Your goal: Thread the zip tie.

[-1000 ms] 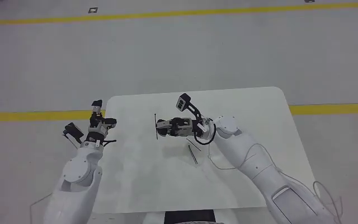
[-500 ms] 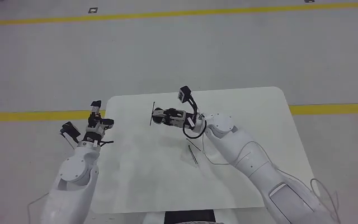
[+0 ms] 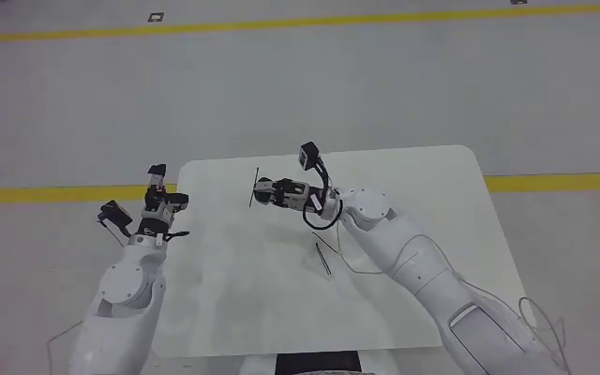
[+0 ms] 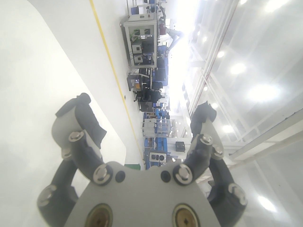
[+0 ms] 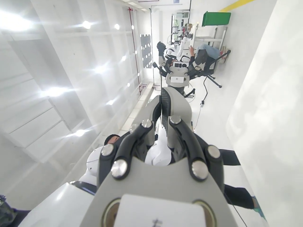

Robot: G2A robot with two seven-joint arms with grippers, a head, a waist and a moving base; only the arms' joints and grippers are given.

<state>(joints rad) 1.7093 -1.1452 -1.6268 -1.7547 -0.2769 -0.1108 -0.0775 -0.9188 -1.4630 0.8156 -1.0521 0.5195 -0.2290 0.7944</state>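
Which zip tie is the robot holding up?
The zip tie pinched in the right hand; the other ties lie loose on the table.

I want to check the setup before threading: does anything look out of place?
Nothing is damaged or spilled. The right gripper is shut on a straight zip tie; the left gripper is open and empty at the table's left edge. Thin black strips lie loose on it.

Left arm was bent at the table's left edge, left gripper (image 3: 161, 187) pointing far, fingers (image 4: 80, 116) spread wide. Right arm was stretched leftward from near right, right gripper (image 3: 262, 191) pinched tight on the zip tie (image 3: 255, 187).
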